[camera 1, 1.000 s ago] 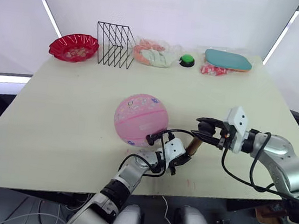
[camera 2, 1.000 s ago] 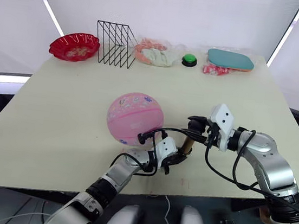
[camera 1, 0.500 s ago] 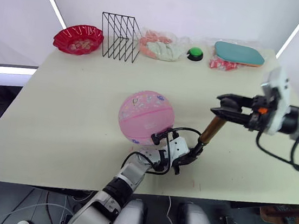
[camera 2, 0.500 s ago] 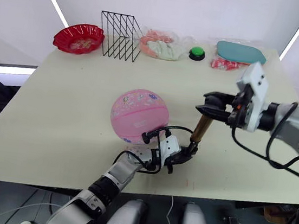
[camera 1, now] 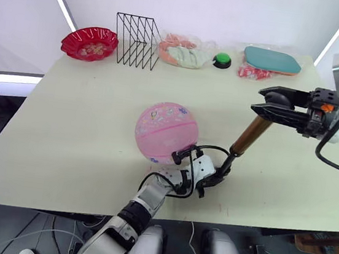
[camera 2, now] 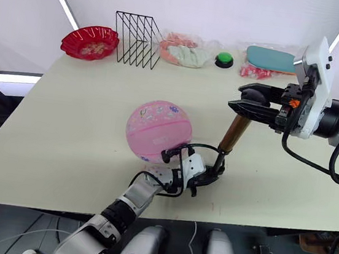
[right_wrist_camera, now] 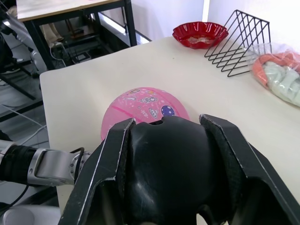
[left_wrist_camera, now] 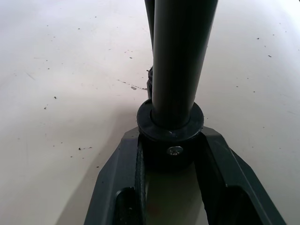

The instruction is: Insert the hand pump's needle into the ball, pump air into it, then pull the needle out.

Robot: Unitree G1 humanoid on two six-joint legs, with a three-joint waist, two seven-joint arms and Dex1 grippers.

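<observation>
The round pink ball (camera 1: 166, 133) rests on the table's middle. Just right of it the gold hand pump (camera 1: 247, 135) stands tilted. My left gripper (camera 1: 218, 173) is shut on the pump's black lower end (left_wrist_camera: 170, 127), with its fingers (left_wrist_camera: 117, 187) on either side. The right gripper (camera 1: 260, 102) is shut on the pump's black handle (right_wrist_camera: 168, 173), held high above the table. A thin black hose (camera 1: 207, 148) loops from the pump's base to the ball's lower right side. The needle is hidden where the hose meets the ball.
Along the table's far edge stand a red scalloped bowl (camera 1: 89, 43), a black wire rack (camera 1: 134, 40), a clear bag of orange and white items (camera 1: 182, 50), a green button (camera 1: 222, 60) and a teal pad (camera 1: 272, 59). The near table edge (camera 1: 147, 208) runs just below my left gripper.
My right gripper has risen up and to the right with the handle, so more of the gold pump shows. The left gripper stays on the pump's base. The camera has shifted slightly.
</observation>
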